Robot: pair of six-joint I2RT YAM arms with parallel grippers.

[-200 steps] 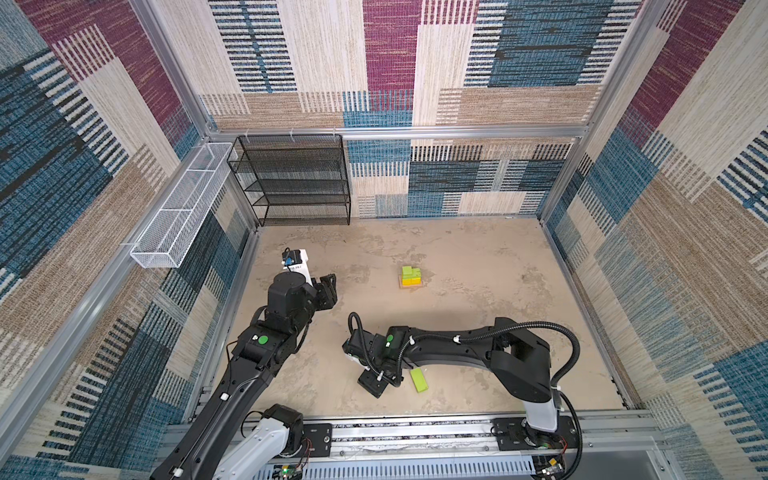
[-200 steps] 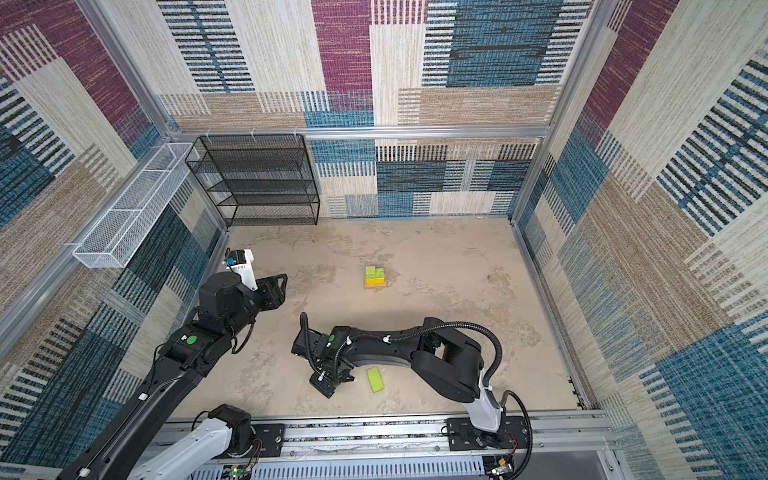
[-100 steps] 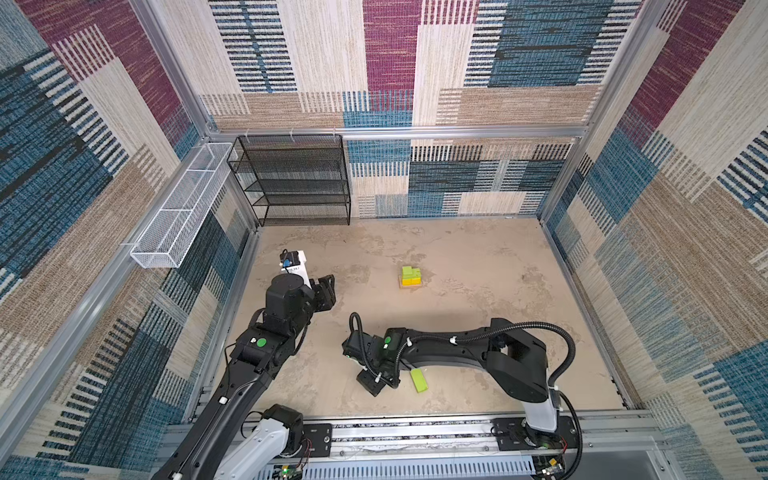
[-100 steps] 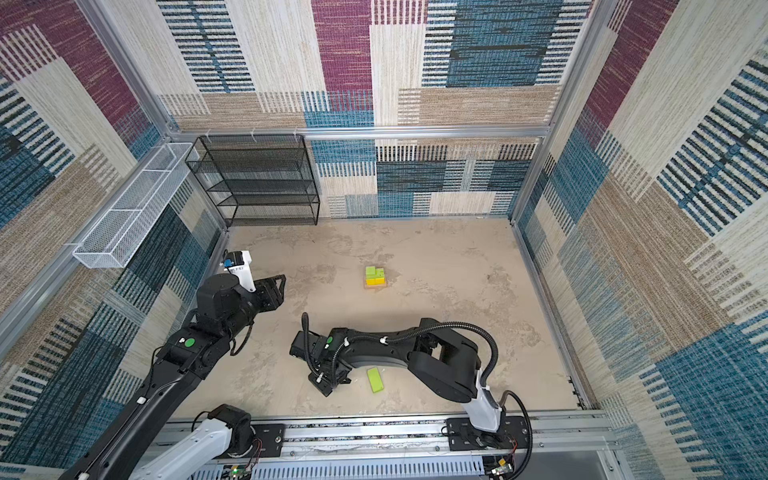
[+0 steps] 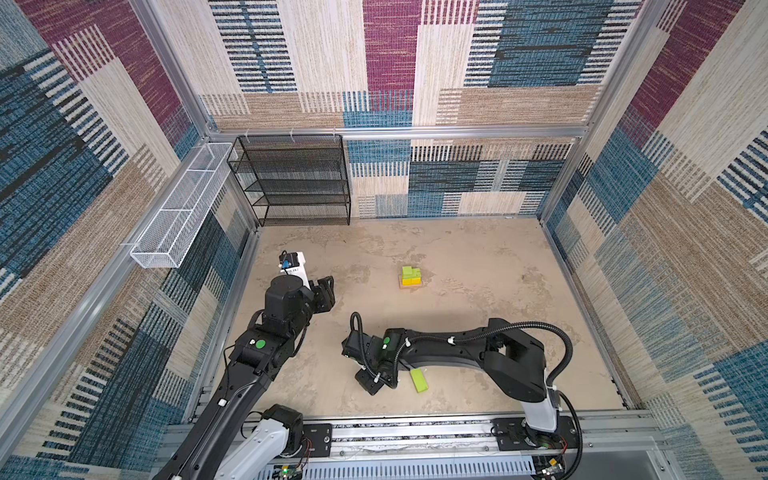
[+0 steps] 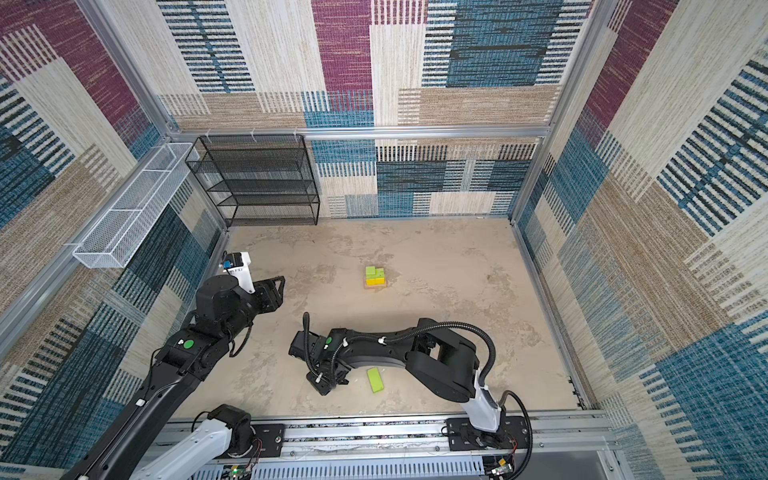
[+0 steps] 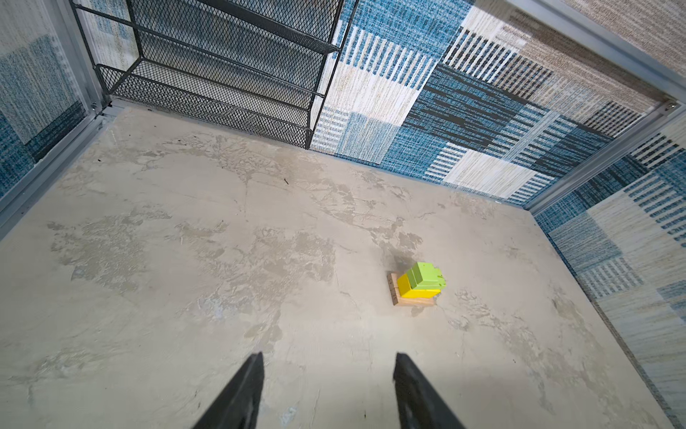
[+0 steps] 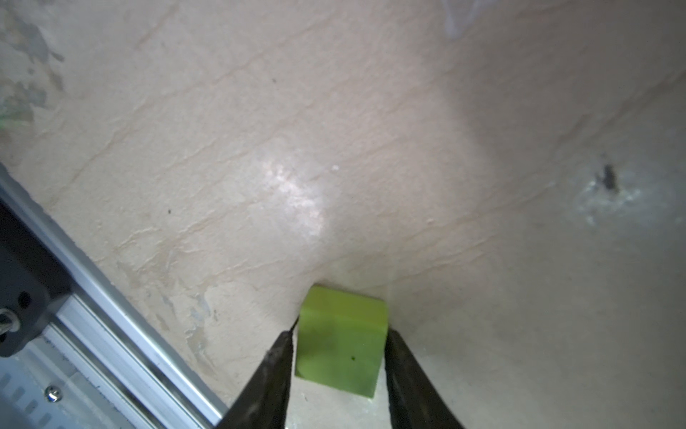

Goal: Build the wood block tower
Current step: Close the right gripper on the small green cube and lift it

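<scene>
Since the earlier frame, the right gripper (image 8: pixel 339 332) has been narrowed onto a lime-green piece (image 8: pixel 341 356) lying on the table (image 5: pixel 478 257). At left, the left gripper (image 7: pixel 328 356) is held wide and empty; further right, the wood block tower (image 5: pixel 411 276) is seen, well apart from both.

This is a robot test cell of the kind found in a research lab. The left arm (image 5: pixel 257 353) and the right arm (image 5: pixel 449 353), both black machines, are bolted to a metal rail (image 5: pixel 415 432) along the near edge of a stone-look surface (image 5: pixel 478 257). An aluminium frame (image 5: pixel 395 132) boxes the space in, and the walls (image 5: pixel 324 54) are clad in patchwork carpet panels. A black mesh shelf (image 5: pixel 291 183) stands at the far left corner, and a white wire basket (image 5: pixel 178 216) hangs on the left wall.
</scene>
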